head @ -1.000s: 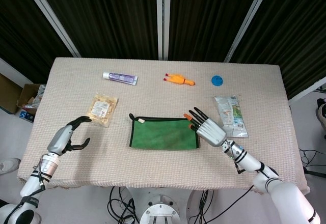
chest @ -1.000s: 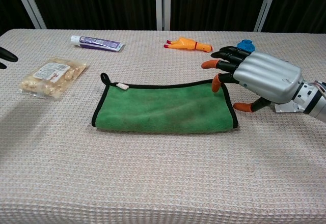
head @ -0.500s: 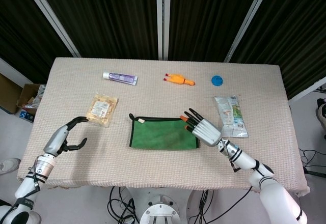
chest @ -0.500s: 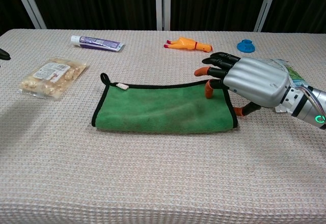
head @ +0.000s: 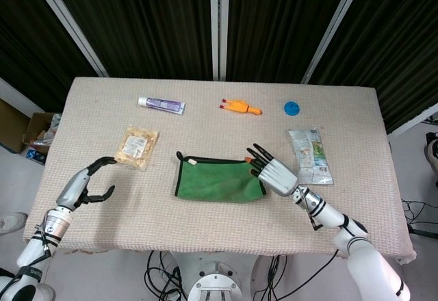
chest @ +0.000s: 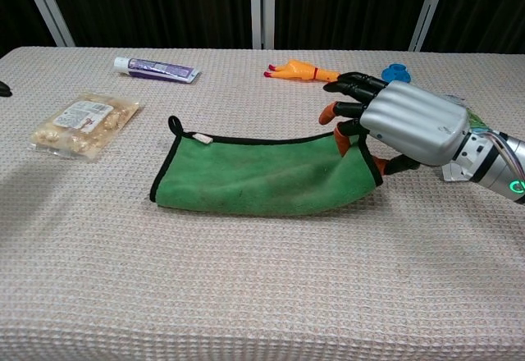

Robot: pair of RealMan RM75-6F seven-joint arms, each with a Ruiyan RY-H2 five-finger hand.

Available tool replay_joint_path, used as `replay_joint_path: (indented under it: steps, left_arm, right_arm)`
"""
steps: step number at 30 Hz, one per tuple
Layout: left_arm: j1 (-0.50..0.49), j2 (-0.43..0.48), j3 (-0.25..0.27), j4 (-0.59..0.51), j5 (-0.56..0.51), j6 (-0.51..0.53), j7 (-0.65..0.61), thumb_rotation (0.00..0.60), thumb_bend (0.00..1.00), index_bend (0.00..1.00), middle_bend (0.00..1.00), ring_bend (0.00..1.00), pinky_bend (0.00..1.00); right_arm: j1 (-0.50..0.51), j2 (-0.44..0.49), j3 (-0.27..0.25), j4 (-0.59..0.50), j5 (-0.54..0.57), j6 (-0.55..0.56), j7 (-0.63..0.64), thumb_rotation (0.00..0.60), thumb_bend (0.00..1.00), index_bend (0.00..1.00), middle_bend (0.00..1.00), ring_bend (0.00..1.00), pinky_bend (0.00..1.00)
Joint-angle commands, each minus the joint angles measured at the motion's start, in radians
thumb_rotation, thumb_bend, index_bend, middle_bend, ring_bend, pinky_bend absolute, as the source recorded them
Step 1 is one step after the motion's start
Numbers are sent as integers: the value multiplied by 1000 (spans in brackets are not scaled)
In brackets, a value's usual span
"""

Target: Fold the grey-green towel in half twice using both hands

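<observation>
The green towel (head: 217,181) (chest: 254,179), black-edged and folded into a long strip, lies at the table's middle front. My right hand (head: 274,176) (chest: 406,123) grips its right end, fingers over the top and thumb below, and that end is raised slightly off the cloth. My left hand (head: 85,186) hovers near the table's left front edge, well apart from the towel, fingers loosely curved and thumb apart, holding nothing. In the chest view only a dark fingertip of it (chest: 3,90) shows at the left border.
A snack bag (head: 137,146) (chest: 84,123) lies left of the towel. A toothpaste tube (head: 161,104), an orange rubber chicken (head: 240,107) and a blue cap (head: 292,108) line the back. A green-white packet (head: 311,155) lies just right of my right hand.
My right hand has closed on the towel's right end and lifted it a little; the towel has slid slightly and its far edge now bows. The left hand drifted slightly outward.
</observation>
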Motion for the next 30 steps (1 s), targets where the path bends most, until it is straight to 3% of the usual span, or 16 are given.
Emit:
replay_joint_path:
  steps: [1,8,12,21,30]
  left_arm:
    - [0,1,-2,0,-1,2,-1,600,374,207,126,141,139]
    - [2,9,-6,-6,2,6,1,600,374,207,126,141,139]
    - [4,15,-6,-10,3,10,3,600,374,207,126,141,139]
    - [15,24,5,-8,18,17,-10,600,375,207,126,141,139]
    - [23,27,13,9,30,23,-35,600,374,207,126,141,138]
  right_arm:
    - [-14,30,-4,-1,1,43,-8,600,477,697,259,50,0]
    - [-35,145,-24,-54,-16,138,-44,600,477,701,266,50,0]
    - [7,181,-30,-132,-35,146,-94,600,477,701,268,49,0]
    - [187,136,-7,-256,-66,-15,-223,600,477,700,265,50,0]
    - [314,68,29,-280,-61,-155,-266,600,477,695,264,50,0]
